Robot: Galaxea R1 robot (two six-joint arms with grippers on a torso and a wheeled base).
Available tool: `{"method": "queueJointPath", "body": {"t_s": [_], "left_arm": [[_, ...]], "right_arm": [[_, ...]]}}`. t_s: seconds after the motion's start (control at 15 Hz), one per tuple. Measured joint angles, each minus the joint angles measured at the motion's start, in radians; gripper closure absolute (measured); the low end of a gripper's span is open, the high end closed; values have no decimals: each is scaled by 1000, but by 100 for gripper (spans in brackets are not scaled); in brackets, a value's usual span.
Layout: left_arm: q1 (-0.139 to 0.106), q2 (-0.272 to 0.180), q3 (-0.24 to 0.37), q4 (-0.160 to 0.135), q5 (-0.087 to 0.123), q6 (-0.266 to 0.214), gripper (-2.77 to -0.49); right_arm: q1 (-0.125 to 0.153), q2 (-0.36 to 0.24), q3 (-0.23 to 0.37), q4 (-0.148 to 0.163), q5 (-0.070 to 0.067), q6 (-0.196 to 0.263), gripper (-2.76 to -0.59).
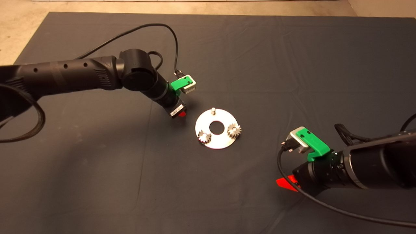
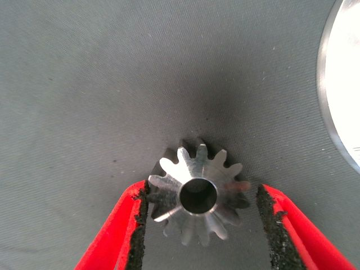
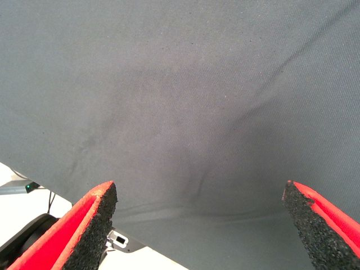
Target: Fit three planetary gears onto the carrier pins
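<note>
Fingers (image 2: 135,230) of the left gripper (image 1: 180,112) bracket a loose gear (image 2: 197,194), one pad touching, the other apparently apart. Beside it, the disc (image 1: 217,143) carries two gears (image 1: 204,136) and one bare pin (image 1: 213,110). Right gripper (image 3: 199,225) hangs wide, empty.

A dark grey mat (image 1: 292,58) is covering nearly the whole tabletop, creasing in long faint folds toward the right and near edges. A pale beige floor (image 1: 19,29) is showing beyond the mat's far and left edges. Soft light is falling from above, casting blurred shadows on the mat.
</note>
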Motion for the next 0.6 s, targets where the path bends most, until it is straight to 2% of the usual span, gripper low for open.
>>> {"method": "queueJointPath", "body": {"t_s": [0.2, 0.6], "left_arm": [[14, -2, 0, 0, -3, 0, -111], [14, -2, 0, 0, -3, 0, -96]], "right_arm": [[0, 0, 0, 1, 0, 0, -220], [0, 0, 0, 3, 0, 0, -220]]}}
